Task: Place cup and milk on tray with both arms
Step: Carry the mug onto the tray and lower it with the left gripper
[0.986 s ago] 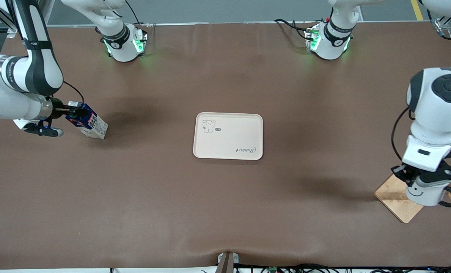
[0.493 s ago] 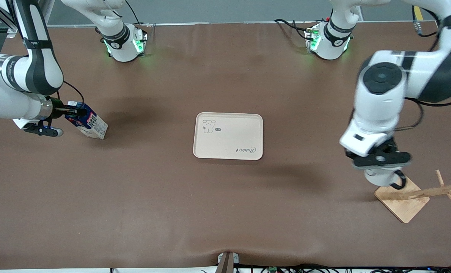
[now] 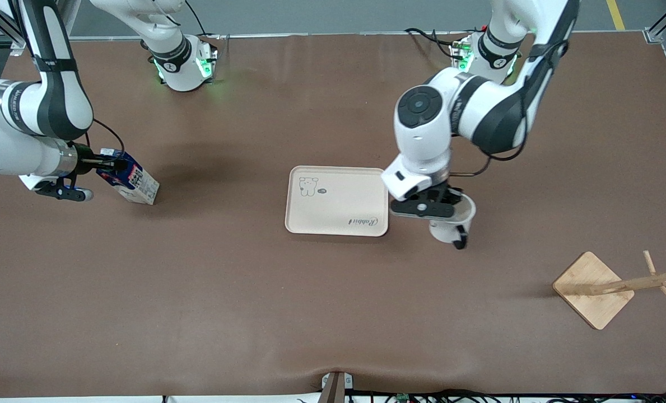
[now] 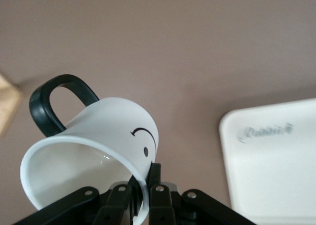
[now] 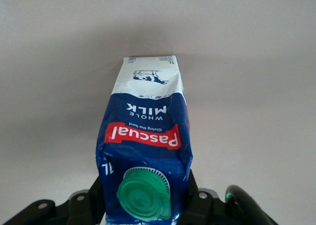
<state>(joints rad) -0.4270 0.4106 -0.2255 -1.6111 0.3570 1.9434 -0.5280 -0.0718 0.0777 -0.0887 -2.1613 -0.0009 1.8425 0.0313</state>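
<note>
Left gripper (image 3: pixel 429 208) pinches the cup (image 3: pixel 453 223) by its rim, carried just beside the tray (image 3: pixel 336 200) at the left arm's end, presumably for set-down. Right gripper (image 3: pixel 104 163) clamps the milk (image 3: pixel 131 182) at its capped top, well apart from the tray toward the right arm's end; its base seems to be on the table, likely awaiting lift.

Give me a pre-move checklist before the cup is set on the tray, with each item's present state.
1. Left gripper shut on the cup rim: ok.
2. Cup over the tray: not ok, it hangs over bare table beside the tray's edge.
3. Tray surface free: ok.
4. Right gripper shut on the milk: ok.
5. Milk upright: ok.
6. Wooden stand out of the cup's way: ok.
</note>
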